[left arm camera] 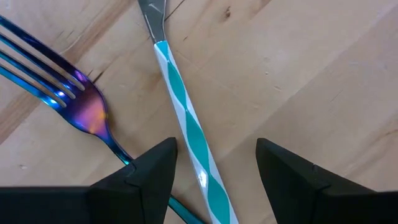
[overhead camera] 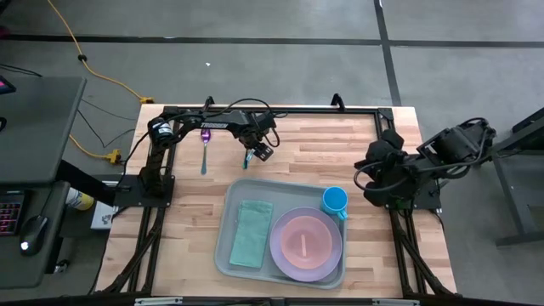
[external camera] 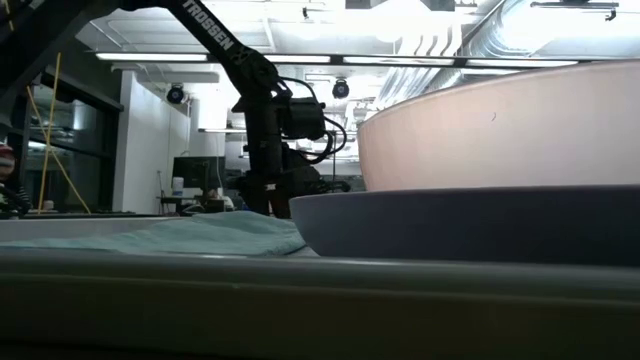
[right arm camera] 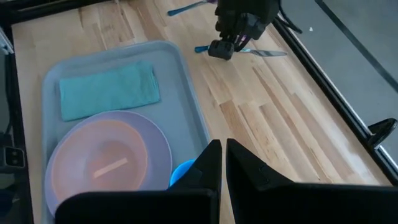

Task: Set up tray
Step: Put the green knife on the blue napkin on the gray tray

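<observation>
Teal-striped knife [left arm camera: 186, 118] runs lengthwise between the left gripper [left arm camera: 214, 165]'s wide-open, empty fingers, with the tray [overhead camera: 228, 223] toward the frame's bottom.

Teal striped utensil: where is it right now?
In the high view the teal striped utensil lies on bare wood beyond the tray, beside the iridescent fork. The open left tool straddles its handle.

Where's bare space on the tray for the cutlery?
Only a thin strip of tray beside the napkin. Plates and blue cup crowd the rest. On the bare wood behind it, the open left gripper straddles the striped utensil next to the fork.
</observation>
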Controlling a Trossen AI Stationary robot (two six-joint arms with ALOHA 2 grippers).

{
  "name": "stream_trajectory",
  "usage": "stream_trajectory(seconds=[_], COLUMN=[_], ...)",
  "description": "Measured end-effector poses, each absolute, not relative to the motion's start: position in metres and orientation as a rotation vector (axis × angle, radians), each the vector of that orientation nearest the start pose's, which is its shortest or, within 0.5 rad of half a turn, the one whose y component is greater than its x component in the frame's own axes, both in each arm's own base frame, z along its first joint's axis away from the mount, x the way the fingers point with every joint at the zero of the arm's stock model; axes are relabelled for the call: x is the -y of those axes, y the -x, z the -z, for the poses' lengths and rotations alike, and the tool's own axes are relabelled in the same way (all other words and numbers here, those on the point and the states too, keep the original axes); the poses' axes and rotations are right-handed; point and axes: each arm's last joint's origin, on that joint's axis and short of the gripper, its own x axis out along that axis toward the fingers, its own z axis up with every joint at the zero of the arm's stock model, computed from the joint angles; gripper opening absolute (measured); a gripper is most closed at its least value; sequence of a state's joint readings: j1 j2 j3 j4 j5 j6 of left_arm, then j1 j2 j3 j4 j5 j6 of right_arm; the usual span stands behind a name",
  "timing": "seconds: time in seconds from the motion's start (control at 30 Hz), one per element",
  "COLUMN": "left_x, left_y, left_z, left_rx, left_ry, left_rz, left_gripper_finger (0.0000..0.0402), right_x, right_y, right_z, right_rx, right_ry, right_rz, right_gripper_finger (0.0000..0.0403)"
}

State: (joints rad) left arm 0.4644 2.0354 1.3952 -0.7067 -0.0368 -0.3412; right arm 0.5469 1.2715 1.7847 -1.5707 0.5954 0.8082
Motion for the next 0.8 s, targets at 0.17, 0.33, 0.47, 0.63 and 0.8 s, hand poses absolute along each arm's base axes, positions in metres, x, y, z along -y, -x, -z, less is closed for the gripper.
stream_trajectory(seconds=[0.17, 0.33, 0.47, 0.63, 0.8], left_x=[-0.177, -0.177, -0.177, -0.177, -0.177], left_y=[-0.350, -0.350, -0.350, -0.350, -0.350], left_z=[-0.147, -0.147, -0.147, -0.147, -0.147], left_rx=[-1.253, -1.256, -1.258, -1.267, -1.275], left_ry=[0.571, 0.571, 0.557, 0.519, 0.493], left_rz=[-0.650, -0.653, -0.645, -0.614, -0.595], left_gripper_finger=[0.0244, 0.0192, 0.0132, 0.0049, 0.0024], right_x=[-0.075, -0.074, -0.073, -0.074, -0.074], right_y=[-0.147, -0.140, -0.135, -0.134, -0.134], right_z=[-0.451, -0.454, -0.456, -0.457, -0.457], right_rx=[-0.772, -0.743, -0.725, -0.716, -0.714], right_ry=[-0.204, -0.204, -0.212, -0.215, -0.215], right_rz=[0.369, 0.359, 0.355, 0.355, 0.357], right_gripper_finger=[0.0000, 0.0000, 0.0000, 0.0000, 0.0000])
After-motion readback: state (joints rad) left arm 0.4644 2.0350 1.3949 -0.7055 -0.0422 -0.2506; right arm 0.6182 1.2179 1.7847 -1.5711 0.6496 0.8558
